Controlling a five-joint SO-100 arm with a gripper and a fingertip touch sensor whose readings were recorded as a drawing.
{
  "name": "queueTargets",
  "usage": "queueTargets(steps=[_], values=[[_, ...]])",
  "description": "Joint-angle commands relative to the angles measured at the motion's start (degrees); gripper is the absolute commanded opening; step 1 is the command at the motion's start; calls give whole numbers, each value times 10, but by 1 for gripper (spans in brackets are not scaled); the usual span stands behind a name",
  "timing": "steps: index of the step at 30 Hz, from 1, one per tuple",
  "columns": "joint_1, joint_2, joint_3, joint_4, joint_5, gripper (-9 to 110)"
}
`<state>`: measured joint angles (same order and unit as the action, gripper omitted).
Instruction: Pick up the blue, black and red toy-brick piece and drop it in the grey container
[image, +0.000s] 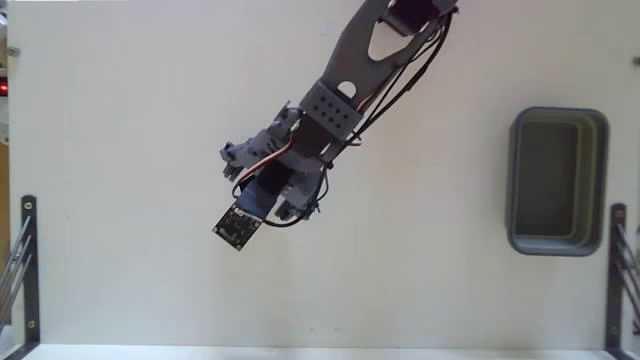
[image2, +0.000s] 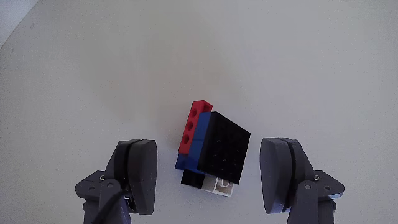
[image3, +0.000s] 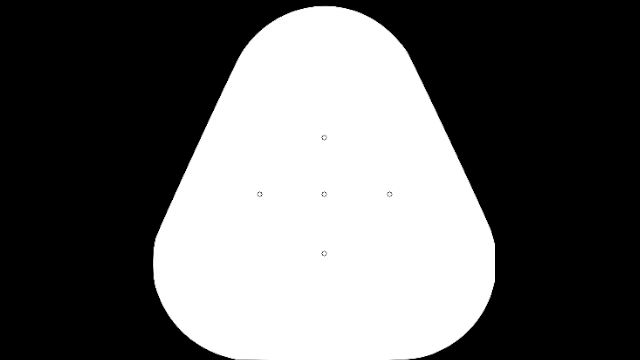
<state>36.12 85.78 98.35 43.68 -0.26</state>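
Observation:
The toy-brick piece (image2: 219, 146) lies on the white table, seen in the wrist view with its black face up, red and blue layers on its left side and a white spot at its lower edge. My gripper (image2: 210, 152) is open around it, one finger (image2: 140, 171) on the left and the other (image2: 280, 174) on the right, neither touching it. In the fixed view the gripper (image: 283, 203) hangs over the table's centre-left and hides the piece. The grey container (image: 558, 243) stands at the right side, nothing visible inside.
A small black square circuit board (image: 237, 227) with wires rides on the arm's wrist in the fixed view. Dark metal brackets (image: 25, 260) stand at the table's lower left and lower right (image: 615, 265) edges. White table surface spans between arm and container.

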Motion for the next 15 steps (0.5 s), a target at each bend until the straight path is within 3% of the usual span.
queueTargets(steps=[1,15], values=[[4,11,7,-15,3,110],[4,8,19,-30,3,110]])
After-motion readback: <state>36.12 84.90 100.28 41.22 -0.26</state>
